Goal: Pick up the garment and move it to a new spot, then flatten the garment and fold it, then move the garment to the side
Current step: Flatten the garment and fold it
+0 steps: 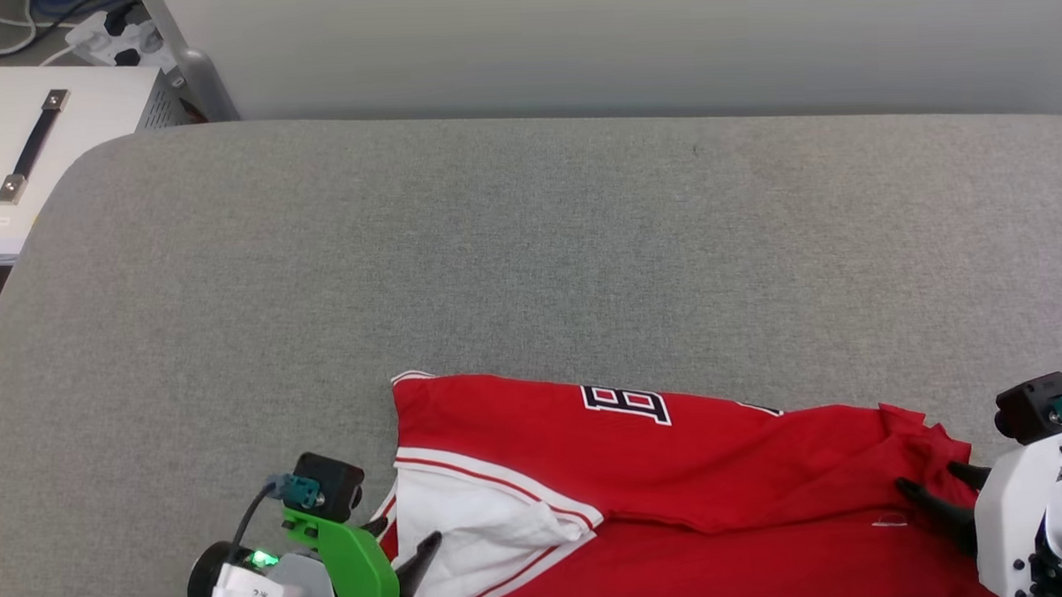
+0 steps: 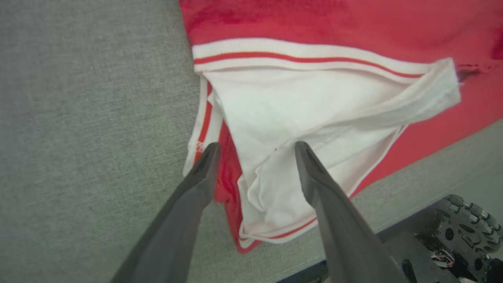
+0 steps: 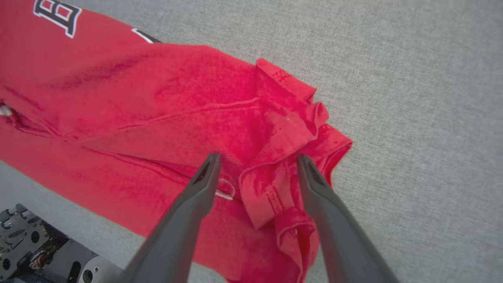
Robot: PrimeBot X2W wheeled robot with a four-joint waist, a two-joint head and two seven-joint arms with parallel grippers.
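Head cam: you've got the shirt (image 1: 678,470) lying rumpled at the near edge of the grey surface (image 1: 529,245), centre to right, w/ its white sleeve (image 1: 477,521) at the left end.
Left wrist cam: your left gripper (image 2: 257,146) is open, straddling the white sleeve; can't tell if the tips touch the cloth.
Right wrist cam: your right gripper (image 3: 259,157) is open too, straddling the crumpled red folds at the shirt's right end.
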